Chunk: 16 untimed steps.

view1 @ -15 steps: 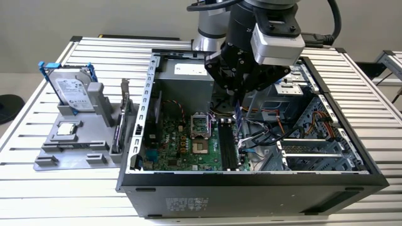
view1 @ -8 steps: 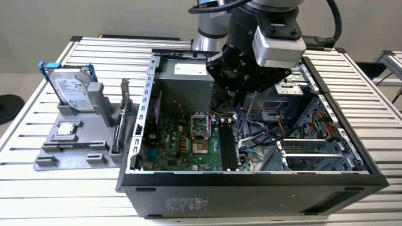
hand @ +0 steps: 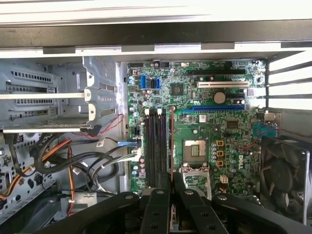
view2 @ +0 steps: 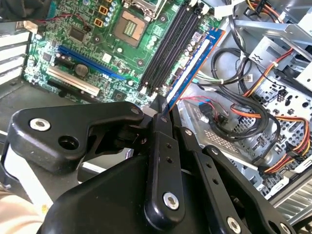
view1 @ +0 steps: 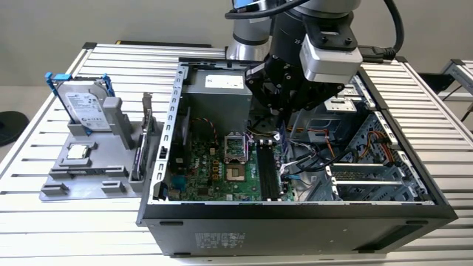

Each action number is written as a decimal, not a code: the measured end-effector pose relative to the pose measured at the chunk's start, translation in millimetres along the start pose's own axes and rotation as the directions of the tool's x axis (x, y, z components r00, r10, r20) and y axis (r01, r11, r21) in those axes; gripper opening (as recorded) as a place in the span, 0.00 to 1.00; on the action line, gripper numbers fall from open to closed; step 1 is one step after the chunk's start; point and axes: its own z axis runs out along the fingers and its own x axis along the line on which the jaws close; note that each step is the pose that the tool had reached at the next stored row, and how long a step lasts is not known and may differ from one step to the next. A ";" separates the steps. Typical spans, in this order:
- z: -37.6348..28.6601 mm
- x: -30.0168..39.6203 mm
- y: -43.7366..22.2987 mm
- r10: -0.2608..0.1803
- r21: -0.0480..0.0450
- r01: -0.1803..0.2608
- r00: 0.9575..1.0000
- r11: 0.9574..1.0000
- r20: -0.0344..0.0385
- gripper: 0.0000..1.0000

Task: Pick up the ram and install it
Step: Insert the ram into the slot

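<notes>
My gripper [view2: 162, 113] is shut on the ram [view2: 195, 61], a long narrow blue stick with a pale label that juts out from between the fingertips. In the first wrist view the ram [hand: 171, 141] shows edge-on as a thin line running parallel to the long black motherboard slots [hand: 155, 146], close beside them. How high it hangs above the board I cannot tell. In the exterior view the gripper [view1: 284, 119] reaches down into the open computer case [view1: 296, 221], over the far end of the slots [view1: 267, 172].
Loose cables [view1: 314, 160] and a metal drive cage [view1: 369, 177] lie on the exterior view's right of the slots. The processor socket [hand: 195, 147] and a fan [hand: 282, 170] sit on the other side. Outside the case, a grey holder [view1: 88, 177] carries a hard drive [view1: 85, 108] and an upright card [view1: 148, 130].
</notes>
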 end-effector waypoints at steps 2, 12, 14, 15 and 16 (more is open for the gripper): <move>0.6 0.9 0.0 0.000 0.000 0.000 1.000 1.000 0.000 0.00; 3.7 4.5 -0.2 0.000 0.000 0.000 1.000 1.000 0.000 0.00; 4.4 5.0 -0.2 0.000 0.000 0.000 1.000 1.000 0.000 0.00; 4.8 5.4 -0.2 0.000 0.000 0.000 1.000 1.000 0.000 0.00; 5.3 5.6 -0.2 0.000 0.000 0.000 1.000 1.000 0.000 0.00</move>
